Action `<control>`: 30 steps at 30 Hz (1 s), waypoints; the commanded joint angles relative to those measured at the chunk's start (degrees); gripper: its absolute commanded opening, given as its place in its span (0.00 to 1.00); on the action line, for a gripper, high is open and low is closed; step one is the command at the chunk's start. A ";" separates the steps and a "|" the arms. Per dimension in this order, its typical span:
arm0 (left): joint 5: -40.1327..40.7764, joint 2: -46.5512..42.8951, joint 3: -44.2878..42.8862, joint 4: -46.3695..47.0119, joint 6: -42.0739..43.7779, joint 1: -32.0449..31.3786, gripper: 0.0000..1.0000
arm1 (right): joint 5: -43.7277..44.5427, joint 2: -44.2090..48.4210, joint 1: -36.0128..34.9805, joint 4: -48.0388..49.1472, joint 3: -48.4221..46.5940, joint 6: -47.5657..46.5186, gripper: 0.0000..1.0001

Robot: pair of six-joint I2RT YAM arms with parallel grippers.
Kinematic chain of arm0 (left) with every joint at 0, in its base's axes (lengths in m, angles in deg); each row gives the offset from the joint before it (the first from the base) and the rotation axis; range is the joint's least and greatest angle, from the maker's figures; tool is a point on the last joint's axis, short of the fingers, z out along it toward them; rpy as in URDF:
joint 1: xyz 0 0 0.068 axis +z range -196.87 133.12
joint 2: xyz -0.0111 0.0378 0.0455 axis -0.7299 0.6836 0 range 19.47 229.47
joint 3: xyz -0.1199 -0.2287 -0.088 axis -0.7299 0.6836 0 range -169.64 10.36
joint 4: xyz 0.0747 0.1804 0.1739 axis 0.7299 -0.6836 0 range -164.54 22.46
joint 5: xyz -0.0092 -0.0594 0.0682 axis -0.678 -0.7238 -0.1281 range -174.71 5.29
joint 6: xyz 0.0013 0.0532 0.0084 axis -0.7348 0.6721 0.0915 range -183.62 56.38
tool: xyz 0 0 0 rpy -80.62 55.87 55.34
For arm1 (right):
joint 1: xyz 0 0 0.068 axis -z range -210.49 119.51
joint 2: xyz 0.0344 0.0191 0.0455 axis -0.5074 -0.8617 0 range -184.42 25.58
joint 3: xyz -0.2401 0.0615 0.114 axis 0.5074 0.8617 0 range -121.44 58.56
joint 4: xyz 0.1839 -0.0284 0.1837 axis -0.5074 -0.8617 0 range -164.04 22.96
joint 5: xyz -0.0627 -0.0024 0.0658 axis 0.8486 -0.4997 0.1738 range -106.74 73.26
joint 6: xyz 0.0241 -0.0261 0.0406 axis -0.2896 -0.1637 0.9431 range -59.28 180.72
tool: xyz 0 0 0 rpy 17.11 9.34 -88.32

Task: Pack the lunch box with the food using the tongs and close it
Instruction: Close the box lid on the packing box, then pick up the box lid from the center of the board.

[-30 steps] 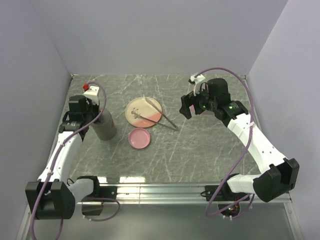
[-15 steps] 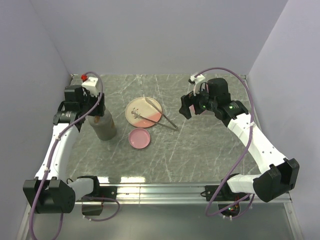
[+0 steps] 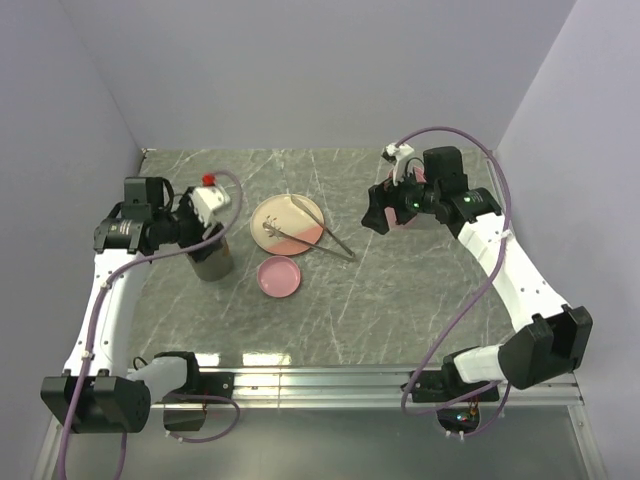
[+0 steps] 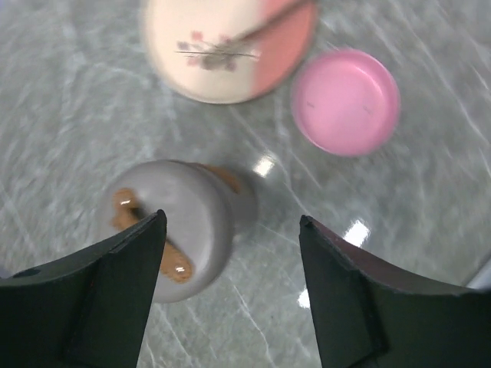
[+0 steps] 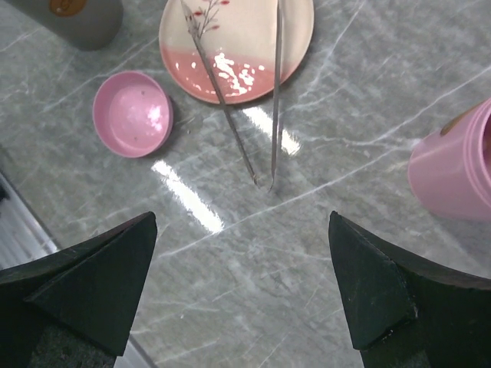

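Tongs (image 5: 222, 100) lie joined end on desk (image 5: 322, 253), tips over plate (image 5: 238, 31). R fingers (image 5: 84, 284) spread; L fingers (image 4: 115, 291) spread above grey canister (image 4: 184, 215), prob. not touching.

A robotics lab bench, closed in as a small test cell.

We see two white-and-black arms, the left arm (image 3: 110, 300) and the right arm (image 3: 510, 275), bolted side by side to a metal rail (image 3: 320, 380) at the near edge of a grey marbled table (image 3: 400, 300). Purple cables (image 3: 432, 130) loop loose from their wrists. Plain pale-violet panels (image 3: 320, 70) wall the table in at the back and on both sides, giving us an even, bare backdrop. Each wrist carries its own camera looking down at the tabletop. On the table a plate (image 3: 287, 221) and tongs (image 3: 325, 238) lie among a few small props.
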 commanded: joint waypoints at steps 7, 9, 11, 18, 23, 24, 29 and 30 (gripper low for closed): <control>-11.87 0.21 5.29 -9.53 39.31 -6.96 0.76 | -7.83 -2.09 4.40 -5.31 -4.14 -1.07 1.00; -8.62 3.81 4.68 -10.41 41.09 -11.95 0.73 | -8.27 -2.18 5.19 -5.50 -4.15 -1.34 1.00; -5.38 6.70 4.76 -9.98 43.11 -14.70 0.70 | -8.62 -2.09 5.63 -6.02 -3.89 -1.51 1.00; 4.03 11.46 11.52 -2.69 58.73 -21.90 0.63 | -10.38 -1.56 7.12 -7.95 -2.92 -3.09 1.00; 8.26 15.15 14.52 1.70 66.14 -24.55 0.56 | -9.86 -0.33 7.83 -7.87 -1.43 -3.62 1.00; 8.79 15.85 14.87 2.24 66.67 -25.16 0.56 | -10.03 -0.16 8.09 -7.87 -1.16 -3.80 1.00; 11.95 20.33 14.52 4.87 67.29 -26.84 0.54 | -10.38 0.90 8.71 -6.90 1.12 -4.06 1.00; 12.48 20.86 14.52 5.23 67.29 -27.45 0.53 | -10.47 1.07 9.06 -6.82 1.30 -4.32 1.00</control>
